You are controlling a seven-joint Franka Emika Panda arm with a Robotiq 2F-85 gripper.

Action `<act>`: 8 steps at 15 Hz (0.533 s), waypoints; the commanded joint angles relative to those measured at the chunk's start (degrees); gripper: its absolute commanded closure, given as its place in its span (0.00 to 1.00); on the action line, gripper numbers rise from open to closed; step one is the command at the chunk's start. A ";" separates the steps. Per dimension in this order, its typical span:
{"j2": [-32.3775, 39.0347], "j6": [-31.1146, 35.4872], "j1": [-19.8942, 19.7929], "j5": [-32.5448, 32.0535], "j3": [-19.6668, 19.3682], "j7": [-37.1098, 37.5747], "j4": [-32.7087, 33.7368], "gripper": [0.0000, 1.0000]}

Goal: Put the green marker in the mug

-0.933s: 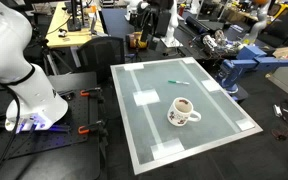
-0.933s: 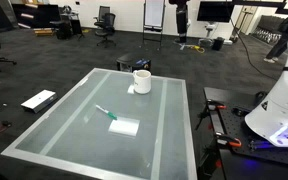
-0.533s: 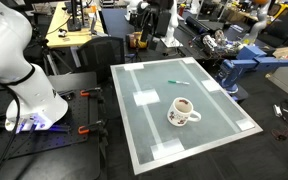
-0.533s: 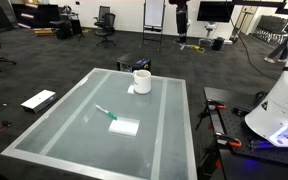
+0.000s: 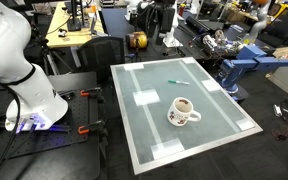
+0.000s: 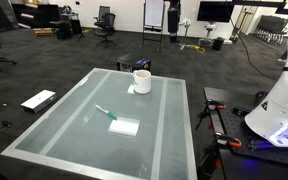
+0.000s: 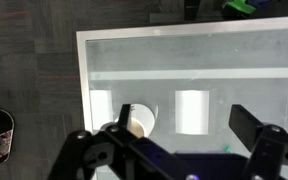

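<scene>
A white mug [image 5: 183, 111] stands upright on a pale glass-topped table [image 5: 216, 104], its handle showing in both exterior views. Its mouth faces up and its inside is mostly light tan. In an exterior view the mug [image 6: 141, 81] sits close to the table's far edge, about midway along it.

The green marker [image 5: 174, 82] lies flat on the tabletop, outside the mug and well apart from it, nearer the opposite edge. It is a short, thin teal stick. In an exterior view the marker [image 6: 105, 112] slants across the surface, one end just beside a white rectangle [image 6: 124, 127]. Which end is the tip cannot be told.

In the wrist view the gripper [image 7: 178, 125] hangs above the table with its dark fingers [image 7: 254, 128] spread wide.
</scene>
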 commanded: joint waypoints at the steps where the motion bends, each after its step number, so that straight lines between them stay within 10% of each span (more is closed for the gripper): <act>1: 5.89 5.35 1.47 2.38 1.46 7.33 4.25 0.00; 8: 20.78 16.69 4.70 4.05 3.01 21.78 12.56 0.00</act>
